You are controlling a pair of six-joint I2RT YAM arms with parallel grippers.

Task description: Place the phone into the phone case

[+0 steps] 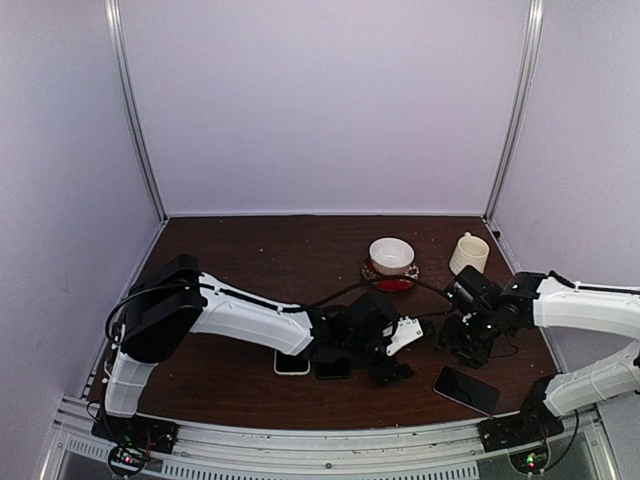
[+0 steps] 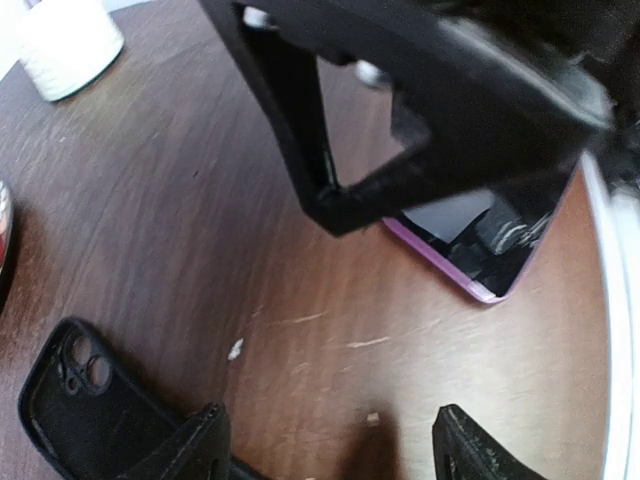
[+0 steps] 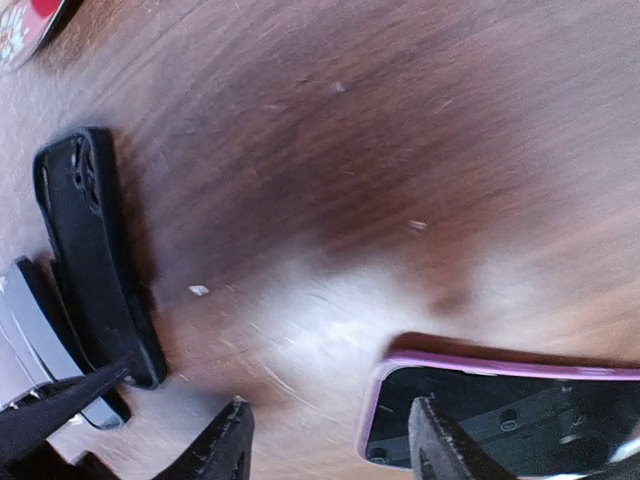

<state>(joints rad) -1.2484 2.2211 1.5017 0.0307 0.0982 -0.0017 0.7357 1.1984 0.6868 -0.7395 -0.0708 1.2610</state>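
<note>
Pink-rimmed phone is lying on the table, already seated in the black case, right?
Not quite. The phone is lying on the table, but it is not in the case. The two lie apart, with bare wood between them. The right wrist view shows it.

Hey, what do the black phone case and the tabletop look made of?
Black phone case: likely soft rubber or silicone, matte, with no glare. Tabletop: dark brown wood or wood-look laminate, with visible grain, a slight sheen and light scuffs.
</note>
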